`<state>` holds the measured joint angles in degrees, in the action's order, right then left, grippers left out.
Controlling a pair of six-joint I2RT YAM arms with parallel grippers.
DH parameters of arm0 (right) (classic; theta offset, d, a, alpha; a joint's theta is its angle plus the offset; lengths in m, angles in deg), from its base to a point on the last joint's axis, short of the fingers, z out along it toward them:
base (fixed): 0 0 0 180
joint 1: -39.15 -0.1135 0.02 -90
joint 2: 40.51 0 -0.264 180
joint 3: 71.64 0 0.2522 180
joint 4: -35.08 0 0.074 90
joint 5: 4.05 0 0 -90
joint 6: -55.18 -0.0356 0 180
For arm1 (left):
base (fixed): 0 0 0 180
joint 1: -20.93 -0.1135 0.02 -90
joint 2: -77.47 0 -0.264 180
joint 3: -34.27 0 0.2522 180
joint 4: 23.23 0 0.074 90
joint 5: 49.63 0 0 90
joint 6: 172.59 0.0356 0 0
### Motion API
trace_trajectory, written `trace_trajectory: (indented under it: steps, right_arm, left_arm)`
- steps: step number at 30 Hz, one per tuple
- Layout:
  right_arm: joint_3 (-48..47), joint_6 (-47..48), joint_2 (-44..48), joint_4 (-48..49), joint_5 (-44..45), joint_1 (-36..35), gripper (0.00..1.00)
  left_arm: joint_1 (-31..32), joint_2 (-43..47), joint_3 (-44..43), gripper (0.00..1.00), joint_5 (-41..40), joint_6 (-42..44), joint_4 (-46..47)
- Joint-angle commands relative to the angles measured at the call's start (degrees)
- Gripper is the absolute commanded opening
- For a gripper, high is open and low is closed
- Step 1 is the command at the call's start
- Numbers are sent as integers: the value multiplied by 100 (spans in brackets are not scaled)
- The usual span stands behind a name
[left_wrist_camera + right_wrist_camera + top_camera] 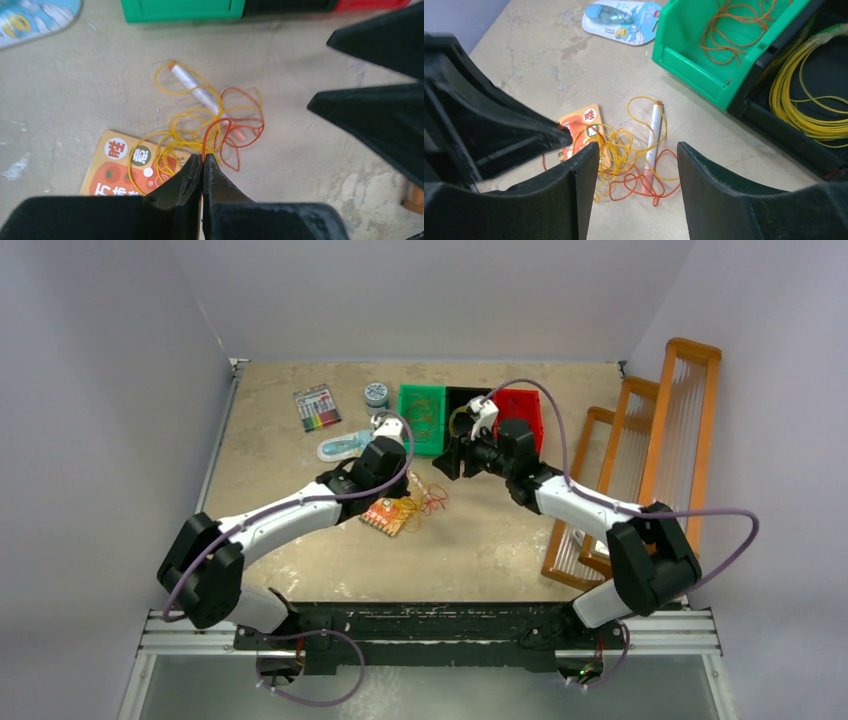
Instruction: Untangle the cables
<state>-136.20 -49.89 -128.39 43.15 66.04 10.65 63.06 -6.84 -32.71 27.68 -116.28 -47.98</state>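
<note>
The cables are thin yellow and orange-red loops tangled on the table, partly over an orange card and a white pen. The tangle also shows in the top view and in the right wrist view. My left gripper is shut on one orange-red loop at the near edge of the tangle; in the top view it is just left of the tangle. My right gripper is open and empty, hovering above and to the right of the tangle.
A green bin holds orange-red cables, and a black bin holds coiled yellow cables; a red bin stands beside them. A blue packet, a marker pack and a small tin lie at the back left. Orange racks stand on the right.
</note>
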Motion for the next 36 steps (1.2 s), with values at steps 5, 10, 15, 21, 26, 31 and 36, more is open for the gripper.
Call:
trace_trajectory:
  steps: [5, 10, 15, 21, 26, 31, 36]
  right_arm:
    - [1127, -396, 824, 2497, -212, 17, 73]
    - [1633, -426, 920, 4074, -1029, 4, 73]
    - [1757, -462, 754, 4797, -1424, -135, 71]
    - [1351, -85, 140, 5001, -1190, -529, 71]
    - [781, -103, -659, 5571, -1153, -548, 72]
    - [281, -182, -1486, 5706, -1212, -552, 65]
    - [551, -424, -1831, 5824, -1014, -552, 46]
  left_arm:
    - [-28, 903, -600, 0, -560, 408, -245]
    - [-126, 1004, -933, 0, -714, 505, -327]
    - [-231, 980, -1261, 0, -775, 551, -261]
    - [-242, 893, -1647, 0, -554, 660, -284]
    - [-245, 911, -1920, 0, -354, 726, -421]
    - [-250, 882, -2441, 0, -379, 918, -672]
    - [-311, 812, -3134, 0, -768, 1256, -828]
